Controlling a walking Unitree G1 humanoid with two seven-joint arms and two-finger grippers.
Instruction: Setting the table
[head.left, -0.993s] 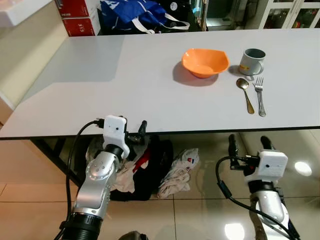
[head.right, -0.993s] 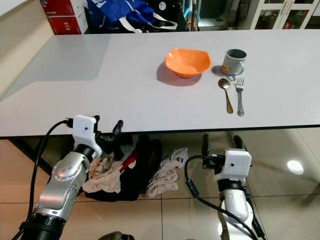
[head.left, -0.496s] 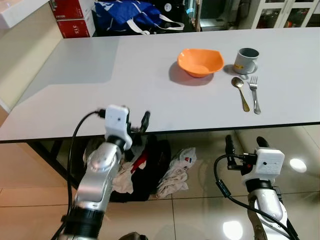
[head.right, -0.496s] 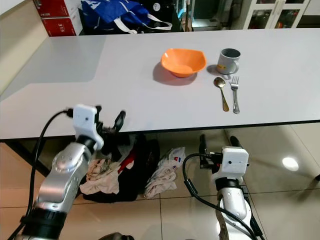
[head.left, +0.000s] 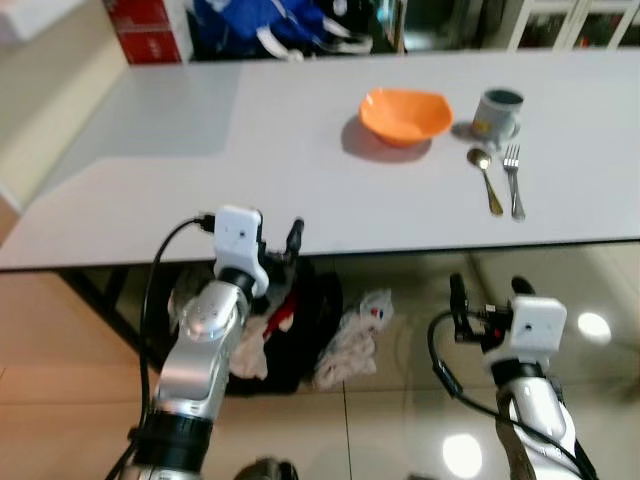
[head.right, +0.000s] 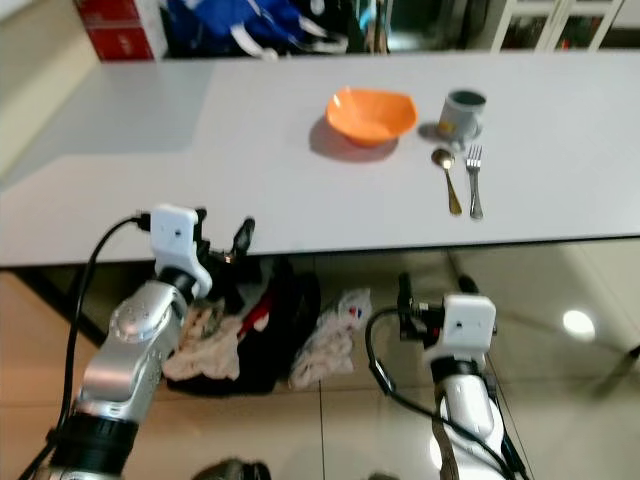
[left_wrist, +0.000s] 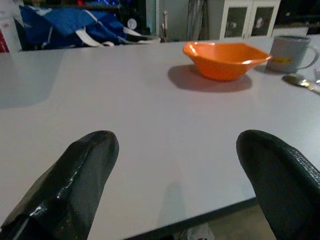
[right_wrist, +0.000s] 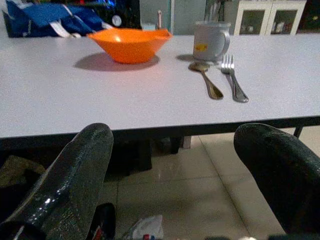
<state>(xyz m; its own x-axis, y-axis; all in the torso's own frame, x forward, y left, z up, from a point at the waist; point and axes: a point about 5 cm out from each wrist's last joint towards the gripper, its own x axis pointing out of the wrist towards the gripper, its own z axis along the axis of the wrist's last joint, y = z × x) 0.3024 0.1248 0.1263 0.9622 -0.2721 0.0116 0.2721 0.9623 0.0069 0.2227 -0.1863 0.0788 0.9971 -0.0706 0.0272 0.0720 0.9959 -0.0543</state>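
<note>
White bench (head.left: 250, 140) carries the orange bowl (head.left: 405, 114), mug (head.left: 497, 111), spoon (head.left: 485, 178) and fork (head.left: 514, 180), unmoved, well ahead of both end effectors. Left end effector (head.left: 278, 244) has risen to the bench edge, fingers spread; right end effector (head.left: 487, 296) stays low, open.

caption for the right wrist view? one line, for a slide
Open right gripper below table edge, facing orange bowl, grey mug, spoon and fork.
</note>
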